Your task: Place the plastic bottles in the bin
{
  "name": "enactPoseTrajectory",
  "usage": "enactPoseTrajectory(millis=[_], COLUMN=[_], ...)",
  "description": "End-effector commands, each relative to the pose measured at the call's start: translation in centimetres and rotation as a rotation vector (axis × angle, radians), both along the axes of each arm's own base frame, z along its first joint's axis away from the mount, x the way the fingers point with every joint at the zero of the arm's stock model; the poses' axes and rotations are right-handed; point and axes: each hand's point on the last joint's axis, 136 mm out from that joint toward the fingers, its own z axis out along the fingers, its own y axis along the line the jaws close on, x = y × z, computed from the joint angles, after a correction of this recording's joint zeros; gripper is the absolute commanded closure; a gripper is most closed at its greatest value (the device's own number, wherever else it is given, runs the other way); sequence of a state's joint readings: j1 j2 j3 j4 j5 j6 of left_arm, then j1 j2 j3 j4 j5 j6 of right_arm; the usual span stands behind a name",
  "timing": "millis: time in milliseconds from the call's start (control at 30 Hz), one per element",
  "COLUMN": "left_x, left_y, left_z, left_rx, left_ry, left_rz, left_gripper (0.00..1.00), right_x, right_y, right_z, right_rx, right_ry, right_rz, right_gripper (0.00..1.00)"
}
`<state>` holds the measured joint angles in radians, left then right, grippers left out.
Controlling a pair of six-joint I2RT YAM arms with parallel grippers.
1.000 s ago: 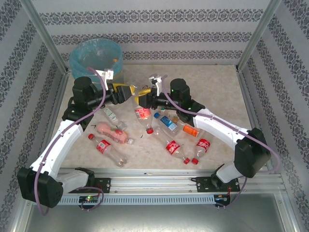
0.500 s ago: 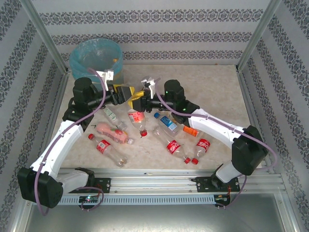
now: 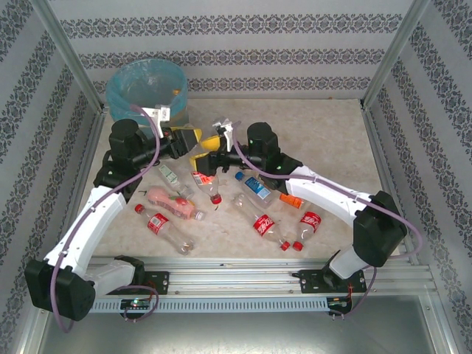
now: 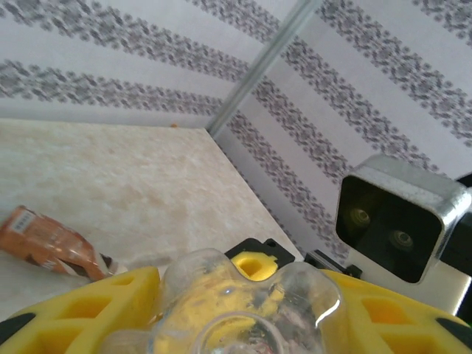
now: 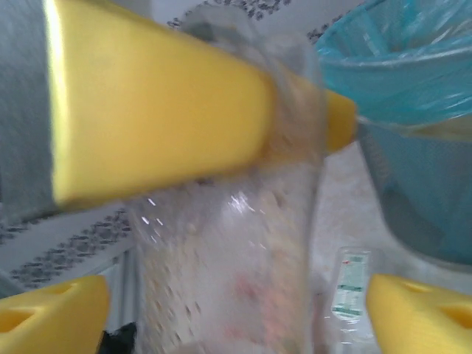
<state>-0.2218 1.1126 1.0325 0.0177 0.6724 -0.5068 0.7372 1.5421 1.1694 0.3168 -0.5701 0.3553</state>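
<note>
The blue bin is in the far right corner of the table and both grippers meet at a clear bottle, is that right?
Not quite: the bin stands in the far left corner, not the far right, as the top external view shows. The rest holds: the left gripper and the right gripper meet at a clear bottle.

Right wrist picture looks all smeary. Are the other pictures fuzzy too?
Right wrist view: blurred, the clear bottle smeared; left wrist view: that bottle, very close to the lens, is soft, the striped wall sharper; top view: crisp and evenly lit.
</note>
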Motion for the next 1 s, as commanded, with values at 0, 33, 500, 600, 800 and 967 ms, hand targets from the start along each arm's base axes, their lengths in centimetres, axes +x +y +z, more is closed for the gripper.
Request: enactPoseTrajectory(millis=[0,33,500,600,800,967], left_x=[0.4,0.7,3.5,5.0,9.5,12.6], left_y=[2.5,3.2,9.9,11.5,14.1,15.4], left_z=[6.1,7.3,21.6,22.9,22.3,21.6], left_rx=[0.037,0.051,0.23,0.273,0.368,0.369], left_ry=[-0.201,-0.235,-0.612,-0.638,-0.616,-0.583], left_rz=[0.168,0.212,0.619,0.71,0.799,0.792], left_gripper=[0.63,0.63,0.62,0.65,0.65,0.65], right_x=[1.3,1.8,4.6,4.5,4.1,3.8], right_y=[-2.3,-3.3,-16.0,-16.2,-15.7,-15.4], right_z=[3.2,3.4,2.4,2.2,2.2,2.2], right_rx=[0.005,-0.014,-0.093,-0.096,-0.08,-0.075], right_ry=[-0.102,-0.117,-0.132,-0.122,-0.101,-0.082], right_rz=[-0.156,-0.214,-0.763,-0.758,-0.728,-0.706], right_gripper=[0.03,0.02,0.02,0.02,0.02,0.03])
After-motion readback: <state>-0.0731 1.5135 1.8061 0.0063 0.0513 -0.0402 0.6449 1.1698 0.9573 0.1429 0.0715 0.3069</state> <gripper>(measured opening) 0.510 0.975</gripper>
